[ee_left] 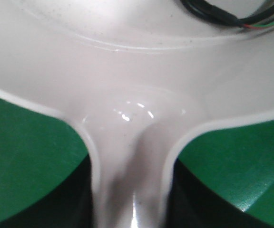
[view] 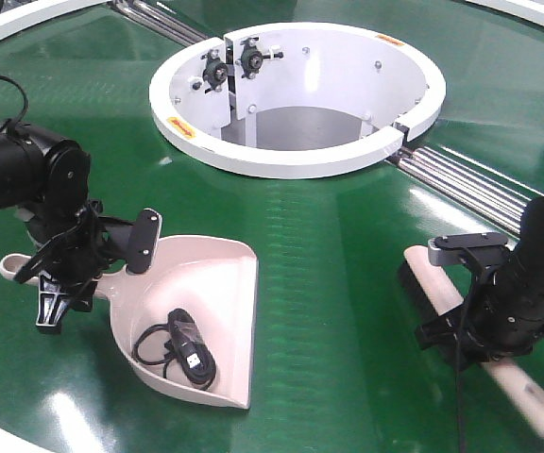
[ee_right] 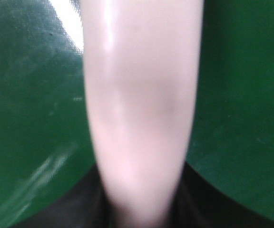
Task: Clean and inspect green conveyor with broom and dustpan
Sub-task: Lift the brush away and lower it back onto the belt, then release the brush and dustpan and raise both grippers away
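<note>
**Desk:** Where's the dustpan on your screen?

**Operator:** Lower left of the front view. The dustpan [view: 211, 283] lies flat on the green conveyor [view: 329, 283]. Its wide mouth faces right and its handle points toward the left edge. A coiled black cable [view: 179, 344] lies inside the scoop.

**Desk:** And your left gripper?

**Operator:** My left gripper [view: 88, 274] is on that handle. In the left wrist view I see dark finger shapes tight against both sides of the handle's neck, so I read it as clamped on the dustpan.

**Desk:** The broom?

**Operator:** Lower right of the front view. The broom [view: 527, 396] lies diagonally on the belt. Its black bristles [view: 411, 276] are at the upper-left end and its handle end points toward the bottom right corner. My right gripper [view: 475, 330] sits over the middle of it. The right wrist view is blurred, but the beige handle runs up the centre of the frame with dark shapes close on either side at the bottom. I take that as closed around the broom.

**Desk:** What else is in frame?

**Operator:** The white ring housing [view: 281, 165] is at top centre. Steel rollers [view: 461, 184] run from its right side toward the right edge. Dustpan and broom are well apart, with green belt between them.
</note>
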Controlling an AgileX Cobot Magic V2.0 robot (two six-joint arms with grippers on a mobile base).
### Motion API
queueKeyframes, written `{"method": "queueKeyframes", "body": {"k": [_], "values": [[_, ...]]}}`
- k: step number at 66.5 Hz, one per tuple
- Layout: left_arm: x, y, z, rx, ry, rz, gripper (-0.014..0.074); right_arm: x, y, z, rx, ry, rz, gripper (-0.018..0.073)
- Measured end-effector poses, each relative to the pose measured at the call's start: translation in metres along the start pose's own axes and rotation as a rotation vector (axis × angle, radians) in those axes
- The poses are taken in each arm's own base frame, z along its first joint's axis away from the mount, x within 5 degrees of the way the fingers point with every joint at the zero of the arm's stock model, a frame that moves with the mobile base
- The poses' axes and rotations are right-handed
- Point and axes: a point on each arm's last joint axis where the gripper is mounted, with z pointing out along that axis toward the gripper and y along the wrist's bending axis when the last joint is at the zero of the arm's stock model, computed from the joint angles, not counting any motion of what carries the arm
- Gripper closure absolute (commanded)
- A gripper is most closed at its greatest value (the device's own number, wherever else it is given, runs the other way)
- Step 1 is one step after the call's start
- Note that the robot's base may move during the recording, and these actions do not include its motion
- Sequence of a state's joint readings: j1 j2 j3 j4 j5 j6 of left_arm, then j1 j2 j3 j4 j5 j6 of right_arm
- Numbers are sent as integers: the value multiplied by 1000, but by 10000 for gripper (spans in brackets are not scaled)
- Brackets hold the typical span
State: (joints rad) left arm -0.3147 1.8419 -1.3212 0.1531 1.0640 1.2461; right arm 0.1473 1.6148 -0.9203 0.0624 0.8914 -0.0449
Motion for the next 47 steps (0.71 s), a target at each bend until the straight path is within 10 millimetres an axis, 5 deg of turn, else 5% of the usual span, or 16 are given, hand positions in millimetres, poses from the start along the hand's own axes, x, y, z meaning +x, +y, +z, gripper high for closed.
{"method": "queueKeyframes", "body": {"k": [24,37,47], "values": [[0,-2,0,25,0,-68,181,0,0,0,0,-3,0,45],[0,-2,0,25,-1,-114,22,0,0,-4,0,-27,-1,29],[-1,-4,-2,35,-8,-124,-12,1,1,-14,1,-65,-2,29]]}}
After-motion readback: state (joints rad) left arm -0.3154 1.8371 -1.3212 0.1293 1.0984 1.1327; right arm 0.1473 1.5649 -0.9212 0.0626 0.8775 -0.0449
